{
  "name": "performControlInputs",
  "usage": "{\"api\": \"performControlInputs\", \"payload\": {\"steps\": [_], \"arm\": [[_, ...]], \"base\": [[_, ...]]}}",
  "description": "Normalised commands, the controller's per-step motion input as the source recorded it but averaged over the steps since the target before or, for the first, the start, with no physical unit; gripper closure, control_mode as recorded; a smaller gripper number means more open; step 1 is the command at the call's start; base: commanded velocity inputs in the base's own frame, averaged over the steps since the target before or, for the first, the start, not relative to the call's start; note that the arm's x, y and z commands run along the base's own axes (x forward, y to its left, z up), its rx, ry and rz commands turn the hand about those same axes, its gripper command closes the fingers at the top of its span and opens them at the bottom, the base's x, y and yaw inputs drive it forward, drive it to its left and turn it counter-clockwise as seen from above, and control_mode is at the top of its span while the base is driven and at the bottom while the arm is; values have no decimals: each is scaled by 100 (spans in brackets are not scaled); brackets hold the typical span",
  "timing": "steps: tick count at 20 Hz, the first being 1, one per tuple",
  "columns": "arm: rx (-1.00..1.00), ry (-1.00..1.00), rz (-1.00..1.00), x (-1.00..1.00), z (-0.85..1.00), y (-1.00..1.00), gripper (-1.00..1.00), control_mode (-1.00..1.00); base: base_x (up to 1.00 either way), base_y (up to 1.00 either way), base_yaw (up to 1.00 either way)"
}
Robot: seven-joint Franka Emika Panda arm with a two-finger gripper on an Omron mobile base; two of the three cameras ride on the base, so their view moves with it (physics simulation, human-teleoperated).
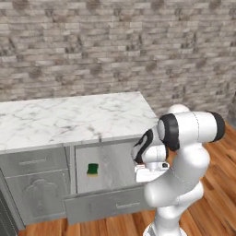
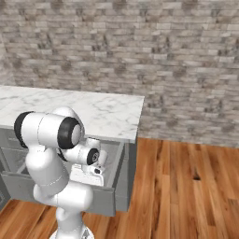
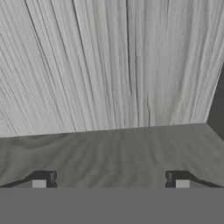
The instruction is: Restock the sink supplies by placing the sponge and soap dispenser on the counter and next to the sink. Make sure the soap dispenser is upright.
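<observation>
sponge (image 1: 92, 169): lying on the floor of the pulled-out drawer (image 1: 108, 203), under the counter (image 1: 69, 117).
gripper (image 3: 110, 180): jaws standing wide apart, gripping nothing, looking down at bare drawer floor.
bearing: in the left base view, the sponge is sitting at about 9 o'clock from the hand, well apart.
long axis: cannot tell.

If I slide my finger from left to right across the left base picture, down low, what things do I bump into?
Closed grey cabinet drawer → green sponge lying in the open drawer → the robot's white arm → wooden floor.
</observation>
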Motion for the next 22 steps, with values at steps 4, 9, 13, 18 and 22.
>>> {"api": "performControlInputs", "payload": {"steps": [4,9,13,18,22], "arm": [[0,0,0,68,42,0,-100,-100],[0,-8,0,73,18,0,-100,-100],[0,-14,0,48,0,0,-100,-100],[0,-27,0,37,-7,2,-100,-100],[0,-31,0,21,-14,4,-100,-100]], "base": [[0,0,0],[0,0,0],[0,0,0],[0,0,0],[0,0,0]]}}
